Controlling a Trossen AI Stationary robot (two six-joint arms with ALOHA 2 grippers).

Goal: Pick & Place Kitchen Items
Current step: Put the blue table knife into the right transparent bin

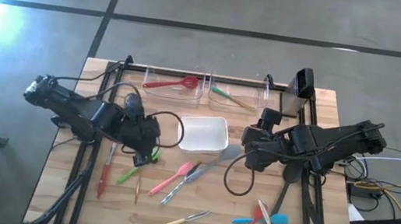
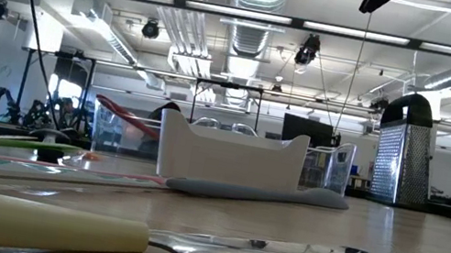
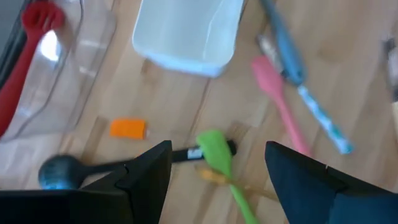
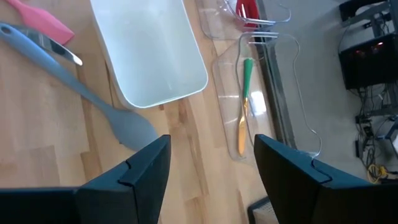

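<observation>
The wooden table [image 1: 303, 221] is carrying many utensils between your two arms. Your left gripper [image 3: 217, 171] is hovering partly open and empty over the green spatula [image 3: 219, 163], which is lying across the black ladle [image 3: 59, 172] at about 8 o'clock from the white dish [image 1: 204, 134]. Closing here, you are risking to catch both handles or push them away. Your right gripper [image 4: 211, 168] is waiting open and empty at 3 o'clock of the dish, above the grey spatula [image 4: 74, 87]. An orange piece [image 3: 127, 128] is lying near.
</observation>
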